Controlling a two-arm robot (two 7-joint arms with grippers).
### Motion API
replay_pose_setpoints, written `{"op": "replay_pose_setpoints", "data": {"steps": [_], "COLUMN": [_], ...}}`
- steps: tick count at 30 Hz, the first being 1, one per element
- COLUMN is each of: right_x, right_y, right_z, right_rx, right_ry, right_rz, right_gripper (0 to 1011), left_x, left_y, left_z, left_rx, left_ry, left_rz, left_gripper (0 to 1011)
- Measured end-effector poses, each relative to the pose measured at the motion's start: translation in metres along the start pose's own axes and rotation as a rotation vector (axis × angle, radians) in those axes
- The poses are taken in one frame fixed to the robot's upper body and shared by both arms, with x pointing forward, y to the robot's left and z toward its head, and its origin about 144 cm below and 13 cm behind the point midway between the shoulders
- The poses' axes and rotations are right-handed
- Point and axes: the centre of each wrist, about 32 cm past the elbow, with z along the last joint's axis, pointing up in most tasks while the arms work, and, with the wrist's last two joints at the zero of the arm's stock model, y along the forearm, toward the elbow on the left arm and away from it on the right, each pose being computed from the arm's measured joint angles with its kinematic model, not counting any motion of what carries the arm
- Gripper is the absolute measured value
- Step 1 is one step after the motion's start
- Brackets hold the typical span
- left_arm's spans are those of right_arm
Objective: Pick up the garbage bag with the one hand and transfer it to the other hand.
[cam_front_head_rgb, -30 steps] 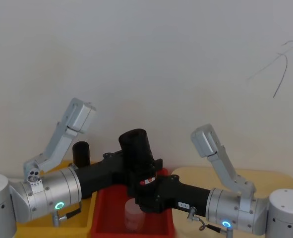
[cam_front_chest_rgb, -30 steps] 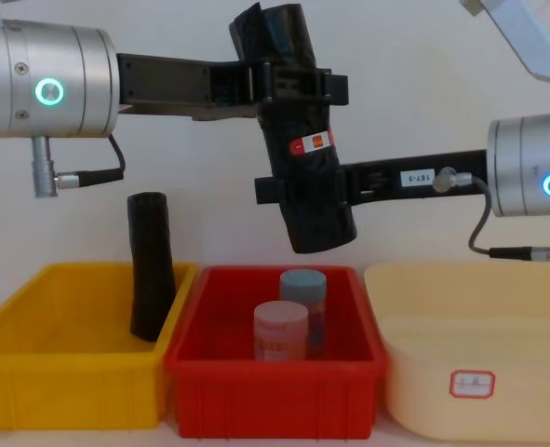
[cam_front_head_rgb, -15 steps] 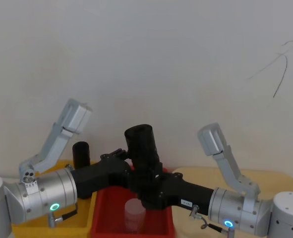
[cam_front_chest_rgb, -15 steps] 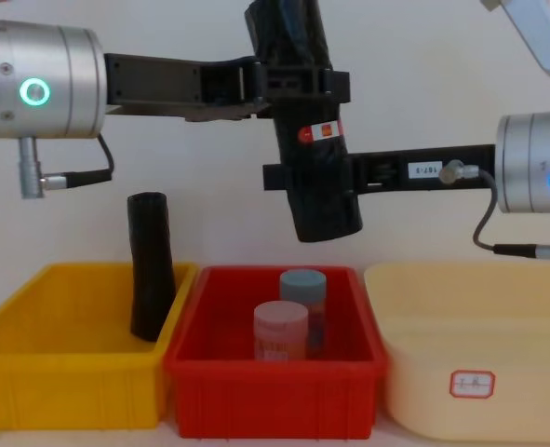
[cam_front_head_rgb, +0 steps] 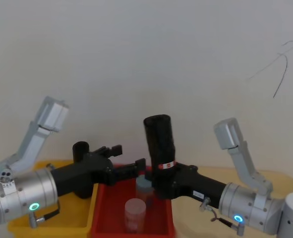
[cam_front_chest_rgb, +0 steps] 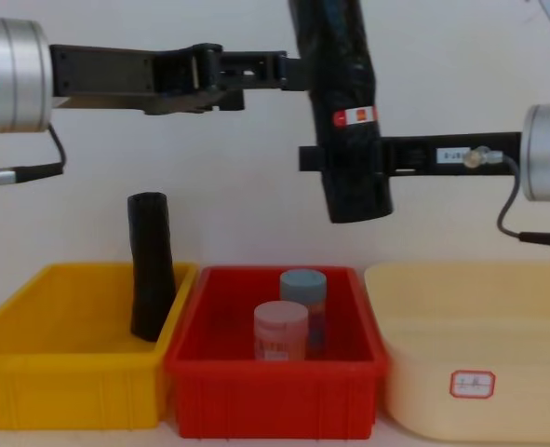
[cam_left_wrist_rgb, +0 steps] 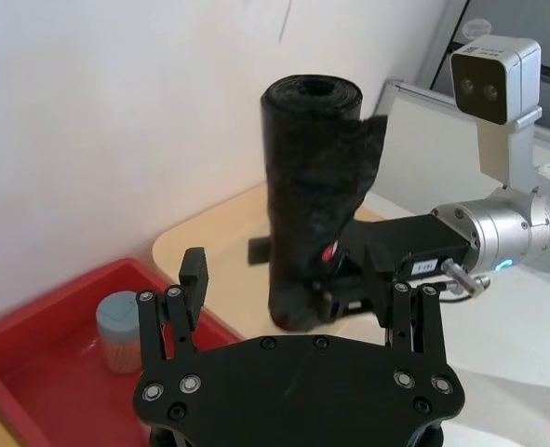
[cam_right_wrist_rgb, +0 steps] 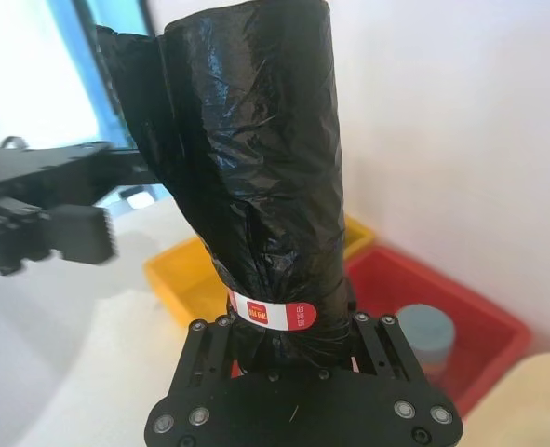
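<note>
The garbage bag (cam_front_head_rgb: 158,141), a thick black roll with a red-and-white sticker (cam_front_chest_rgb: 354,116), stands nearly upright in the air above the red bin. My right gripper (cam_front_head_rgb: 165,182), on the blue-ringed wrist, is shut on its lower part just under the sticker, and its fingers (cam_right_wrist_rgb: 209,337) clamp both sides of the roll. My left gripper (cam_front_head_rgb: 129,161), on the green-ringed wrist, is open and sits left of the bag, apart from it. In the chest view its fingertips (cam_front_chest_rgb: 276,70) reach the roll's left edge.
A slimmer plain black roll (cam_front_chest_rgb: 151,265) leans in the yellow bin (cam_front_chest_rgb: 70,396) at the left. The red bin (cam_front_chest_rgb: 275,405) in the middle holds two capped jars (cam_front_chest_rgb: 281,331). A cream bin (cam_front_chest_rgb: 470,396) stands at the right.
My left gripper let go of the bag and drew back to the left. The right gripper, still shut on the bag, carried it right and slightly up, and it now stands straighter.
</note>
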Motion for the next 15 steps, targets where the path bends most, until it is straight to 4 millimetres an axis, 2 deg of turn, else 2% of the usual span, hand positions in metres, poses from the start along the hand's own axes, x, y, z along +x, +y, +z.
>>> {"op": "replay_pose_setpoints", "data": {"steps": [15], "right_x": [0.008], "right_y": [-0.018], "right_z": [-0.004], "right_rx": [-0.013], "right_ry": [0.013], "right_rz": [-0.153], "right_gripper": [530], "left_x": [0.010], "left_y": [0.028], "left_z": [0.002], "left_rx": [-0.041], "left_ry": [0.041], "left_rz": [0.059], "left_gripper": [1002]}}
